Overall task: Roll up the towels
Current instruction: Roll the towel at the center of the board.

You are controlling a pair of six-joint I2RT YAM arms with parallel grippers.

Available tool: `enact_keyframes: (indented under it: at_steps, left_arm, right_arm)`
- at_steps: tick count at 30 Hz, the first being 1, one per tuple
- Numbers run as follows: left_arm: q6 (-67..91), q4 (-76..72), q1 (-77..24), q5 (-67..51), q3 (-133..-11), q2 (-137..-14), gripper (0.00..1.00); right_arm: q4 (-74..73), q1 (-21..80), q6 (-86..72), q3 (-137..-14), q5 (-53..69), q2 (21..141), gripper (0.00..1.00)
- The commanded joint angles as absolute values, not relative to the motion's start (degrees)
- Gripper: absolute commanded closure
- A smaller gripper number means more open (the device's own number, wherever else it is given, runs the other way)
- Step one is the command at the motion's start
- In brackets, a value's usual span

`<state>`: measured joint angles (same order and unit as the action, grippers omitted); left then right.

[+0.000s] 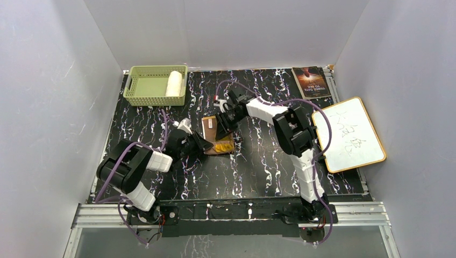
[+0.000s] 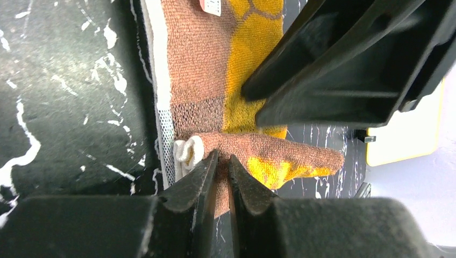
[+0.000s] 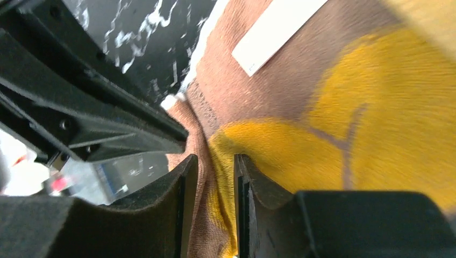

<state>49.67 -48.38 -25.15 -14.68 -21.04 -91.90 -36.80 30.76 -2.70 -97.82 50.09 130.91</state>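
The orange-yellow and brown towel (image 1: pixel 213 129) lies in the middle of the black marbled table, its near end rolled up. My left gripper (image 1: pixel 207 145) is shut on that rolled end; the left wrist view shows the jaws (image 2: pixel 223 158) pinching brown cloth (image 2: pixel 269 153) beside a white hem. My right gripper (image 1: pixel 221 126) is closing on a fold of the same towel (image 3: pixel 349 107), seen between its jaws (image 3: pixel 215 158) in the right wrist view. The cream-white towel (image 1: pixel 173 83) lies rolled inside the green basket (image 1: pixel 155 69).
The basket stands at the far left of the table. A book (image 1: pixel 311 81) lies at the far right. A whiteboard with a wooden frame (image 1: pixel 348 133) lies on the right edge. The two grippers are close together over the towel.
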Motion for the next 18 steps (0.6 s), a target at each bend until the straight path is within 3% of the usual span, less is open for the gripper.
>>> enact_keyframes:
  at_steps: [1,4,5,7,11,18]
  left_arm:
    - [46.79,-41.90,-27.19,-9.43,-20.80,-95.72,0.87]
    - [46.60,-41.88,-27.59,-8.90,-20.75,-95.82,0.87]
    - [46.52,-41.78,-27.60,-8.76,-20.58,-95.72,0.87]
    - [46.33,-41.30,-27.60,-8.48,-20.35,-95.32,0.87]
    - [46.06,-40.56,-27.60,-8.14,-19.97,-94.69,0.87]
    - [45.79,-40.10,-27.57,-7.82,-19.78,-94.91,0.87]
  right_arm:
    - [-24.28,30.04,-4.64,-94.71,31.65,118.70,0.72]
    - [-16.51,31.30,-7.53,-87.92,30.29,112.42,0.76]
    - [-15.49,32.25,-7.90,-86.20,29.76,111.02,0.81]
    - [-12.30,33.08,-9.32,-81.93,30.41,107.84,1.00]
    - [-2.46,34.58,-12.98,-70.82,33.29,102.86,1.00]
    - [2.47,35.19,-17.03,-66.89,40.14,105.20,1.00]
